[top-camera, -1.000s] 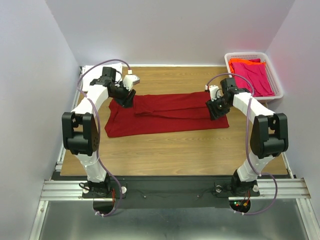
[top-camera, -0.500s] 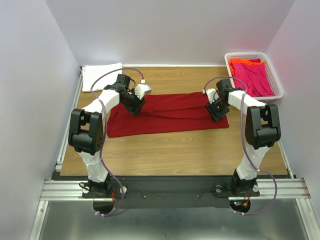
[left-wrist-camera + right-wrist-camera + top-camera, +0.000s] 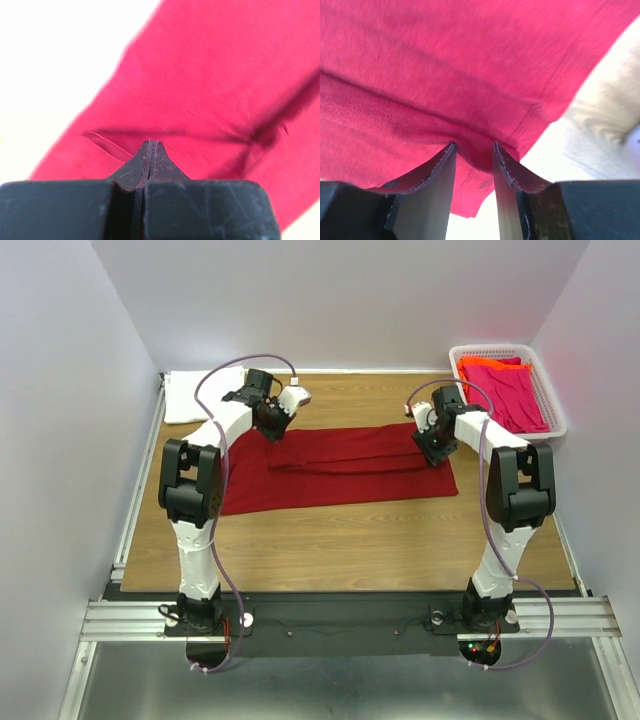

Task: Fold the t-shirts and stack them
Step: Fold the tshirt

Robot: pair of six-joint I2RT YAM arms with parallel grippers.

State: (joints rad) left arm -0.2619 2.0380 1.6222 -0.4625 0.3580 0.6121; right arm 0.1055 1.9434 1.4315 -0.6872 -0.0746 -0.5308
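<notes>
The dark red t-shirt (image 3: pixel 350 465) lies folded lengthwise across the table's middle. My left gripper (image 3: pixel 272 427) is over its far edge, in from the left corner. In the left wrist view this gripper (image 3: pixel 151 142) is shut, its tips above the red cloth (image 3: pixel 215 75). My right gripper (image 3: pixel 437 448) is at the middle of the shirt's right end. In the right wrist view the right gripper (image 3: pixel 474 144) stands open, with a hump of red cloth (image 3: pixel 445 60) bulging between its tips. A folded white t-shirt (image 3: pixel 195 395) lies at the back left. Pink (image 3: pixel 505 390) and orange (image 3: pixel 480 363) t-shirts lie in the basket.
The white lattice basket (image 3: pixel 556 418) stands at the back right corner, close to the right arm. Grey walls close in the table on three sides. Bare wood (image 3: pixel 350 540) runs between the red shirt and the arm bases.
Both grippers moved toward the back, the left one also to the right, over the red shirt's far edge. The left jaws went from open to shut above the cloth. The right jaws narrowed around a fold.
</notes>
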